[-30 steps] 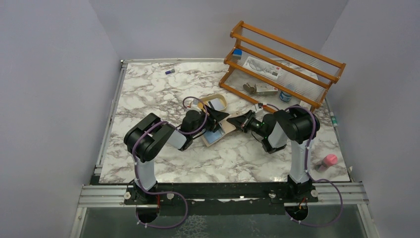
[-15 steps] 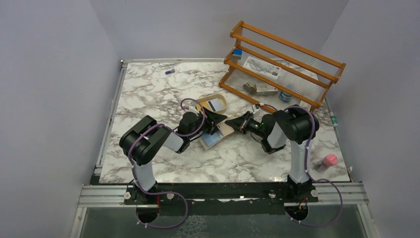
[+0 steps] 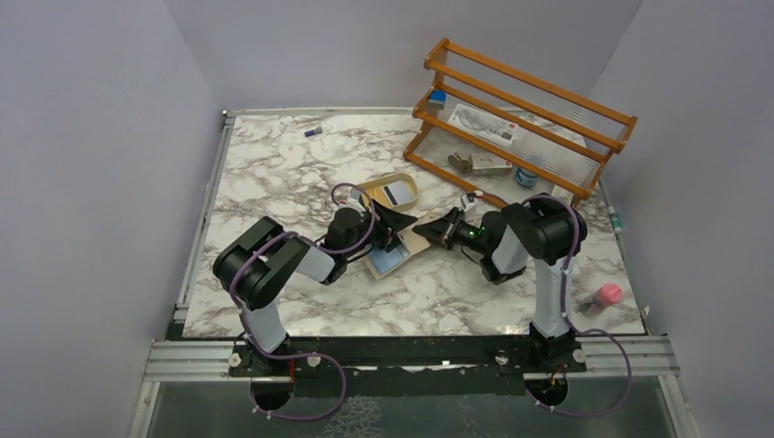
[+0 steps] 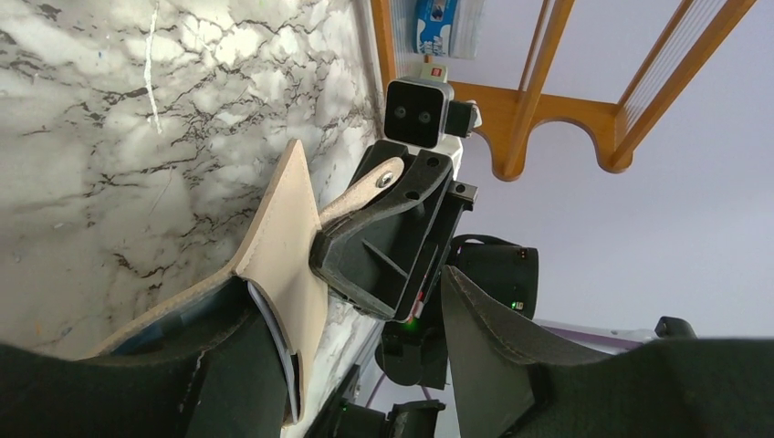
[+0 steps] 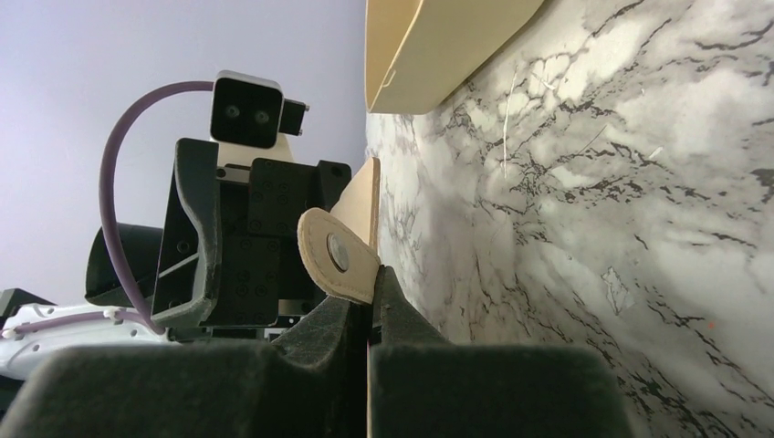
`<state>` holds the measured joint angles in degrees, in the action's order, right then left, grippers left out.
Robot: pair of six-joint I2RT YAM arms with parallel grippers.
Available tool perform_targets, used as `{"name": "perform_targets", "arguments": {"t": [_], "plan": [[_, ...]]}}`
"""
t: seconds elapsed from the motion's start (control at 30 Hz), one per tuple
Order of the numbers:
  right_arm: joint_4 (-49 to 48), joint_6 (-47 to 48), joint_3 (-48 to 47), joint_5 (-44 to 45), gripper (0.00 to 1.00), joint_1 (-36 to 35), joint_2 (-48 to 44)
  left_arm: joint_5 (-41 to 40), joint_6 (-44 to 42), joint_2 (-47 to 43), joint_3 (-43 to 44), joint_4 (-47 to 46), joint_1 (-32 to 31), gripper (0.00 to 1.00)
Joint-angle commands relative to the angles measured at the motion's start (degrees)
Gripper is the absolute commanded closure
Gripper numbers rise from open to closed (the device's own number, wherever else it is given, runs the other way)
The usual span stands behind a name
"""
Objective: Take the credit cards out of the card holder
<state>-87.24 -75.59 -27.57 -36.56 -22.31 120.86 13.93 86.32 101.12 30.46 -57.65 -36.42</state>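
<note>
Card holder [image 3: 413,242] is mid-bench [image 3: 274,182], just near the oval tan tray [image 3: 369,192], folded open between the two arms. Its near-left half is held up off the marble and its right flap is lifted up on edge. Right gripper [image 3: 434,231] comes in from the right. Its fingers [image 5: 402,319] are together, clamped on the raised flap's edge right by the snap tab [image 5: 336,255], and the tab sticks out past the fingertips. Left gripper [image 3: 398,230] comes in from the left, low over the near-left half, jaws apart. In the left wrist view one finger [image 4: 219,365] sits over the near-left half, the other is out past the raised flap, and the flap and right gripper are in the gap. Can't tell if the low finger is pressing the leather or just above it. Pale blue credit card [image 3: 387,260] shows on the near-left half, at the near-left end of the holder. Can't tell how deep it sits in the pocket. A thin pale edge is visible in the fold in the left wrist view, but I can't tell which card it is. The tray holds something flat, white and dark. Wooden rack [image 3: 534,82] stands at far right with small items on its shelves. Pink object [image 3: 607,294] is near the right edge, well apart from the holder.
</note>
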Motion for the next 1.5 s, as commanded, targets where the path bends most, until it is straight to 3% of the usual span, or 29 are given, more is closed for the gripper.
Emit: {"name": "perform_targets", "arguments": {"t": [0.0, 0.27, 0.57, 0.77, 0.9, 1.47], "plan": [[-15.0, 2.8, 1.9, -1.0, 0.99, 1.0, 2.6, 4.6, 1.7, -5.0, 0.6, -11.2, 0.0, 0.43], [-15.0, 2.9, 2.2, -1.2, 0.99, 1.6, 2.5, 4.9, 1.5, -4.9, 0.0, -11.3, 0.1, 0.43], [-15.1, 2.8, 1.8, -1.9, 0.73, 1.6, 3.0, 4.1, -0.4, -1.5, -0.4, -11.4, 0.1, 0.43], [-15.1, 2.8, 1.9, -1.8, 0.71, 1.6, 3.5, 3.0, -0.3, 2.3, -1.1, -14.4, 0.0, 0.43], [-15.1, 2.6, 2.0, -1.3, 0.64, 1.7, 3.8, 2.8, -0.5, 3.7, -1.1, -14.8, 0.0, 0.43], [-15.1, 2.1, 2.0, -0.4, 0.63, 1.6, 4.7, 2.2, -1.1, 3.7, -5.0, -15.5, -0.5, 0.47]]}}
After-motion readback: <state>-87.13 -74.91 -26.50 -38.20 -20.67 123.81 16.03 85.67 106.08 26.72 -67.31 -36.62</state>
